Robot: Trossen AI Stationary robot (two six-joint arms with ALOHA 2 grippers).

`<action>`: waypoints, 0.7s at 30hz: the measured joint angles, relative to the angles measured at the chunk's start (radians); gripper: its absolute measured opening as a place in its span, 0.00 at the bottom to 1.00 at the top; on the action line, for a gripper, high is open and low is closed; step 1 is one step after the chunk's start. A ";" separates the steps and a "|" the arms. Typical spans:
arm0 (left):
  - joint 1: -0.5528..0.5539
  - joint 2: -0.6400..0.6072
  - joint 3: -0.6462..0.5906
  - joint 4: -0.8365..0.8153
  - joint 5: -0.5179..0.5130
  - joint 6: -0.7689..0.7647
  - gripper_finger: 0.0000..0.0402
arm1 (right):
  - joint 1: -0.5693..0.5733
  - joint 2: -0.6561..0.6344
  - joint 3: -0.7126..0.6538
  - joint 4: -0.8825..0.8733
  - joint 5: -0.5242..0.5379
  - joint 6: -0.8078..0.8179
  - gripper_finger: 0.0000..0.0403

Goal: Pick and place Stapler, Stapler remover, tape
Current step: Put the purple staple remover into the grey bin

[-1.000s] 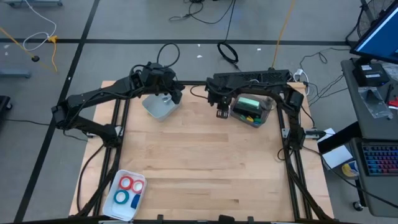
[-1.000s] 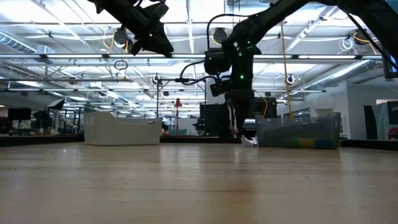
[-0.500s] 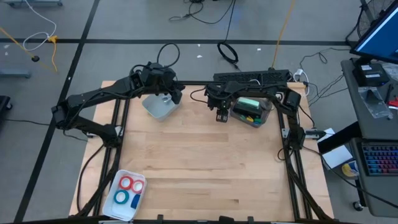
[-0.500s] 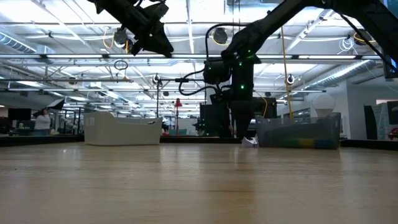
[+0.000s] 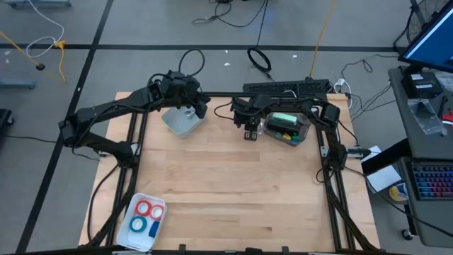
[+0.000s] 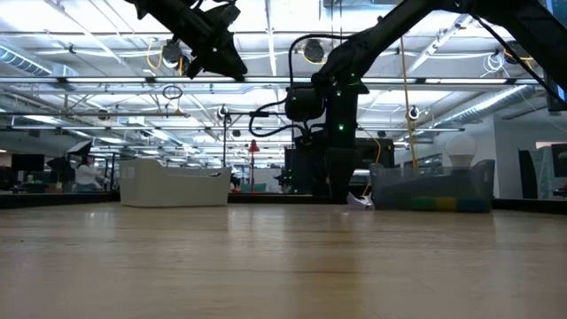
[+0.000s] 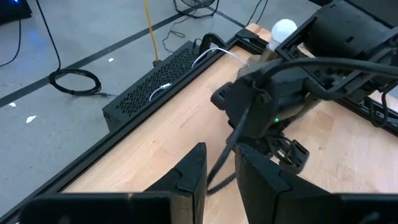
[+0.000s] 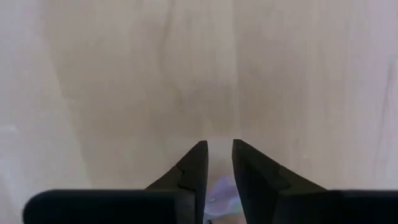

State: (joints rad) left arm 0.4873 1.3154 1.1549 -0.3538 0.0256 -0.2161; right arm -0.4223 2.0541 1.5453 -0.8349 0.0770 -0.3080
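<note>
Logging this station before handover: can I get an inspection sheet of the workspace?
Surface: wooden table, bare in the middle.
Job's things: red and blue tape rolls in a white tray at the near left corner.
Clutter: white bin; clear bin with green and yellow contents.
Grippers: left claw above the white bin; right claw low beside the clear bin, something pale between its fingers.
Cables: loops on the floor.
Surroundings: person far behind.

Right gripper point(image 5: 249, 134) has come down beside my clear plastic bin point(image 5: 286, 127); the bin shifted slightly right in the low view.
</note>
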 joint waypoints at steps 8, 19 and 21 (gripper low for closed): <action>0.000 0.000 0.000 0.000 0.000 0.000 0.22 | -0.002 -0.045 0.034 -0.099 0.008 0.008 0.23; 0.000 0.000 0.000 0.001 -0.001 0.007 0.22 | 0.005 -0.054 -0.003 -0.125 -0.001 0.096 0.40; 0.000 0.000 0.000 0.002 -0.001 0.008 0.22 | 0.006 -0.054 -0.015 -0.123 -0.004 0.110 0.39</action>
State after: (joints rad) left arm 0.4873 1.3154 1.1549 -0.3517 0.0246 -0.2085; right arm -0.4168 2.0003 1.5308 -0.9581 0.0733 -0.1975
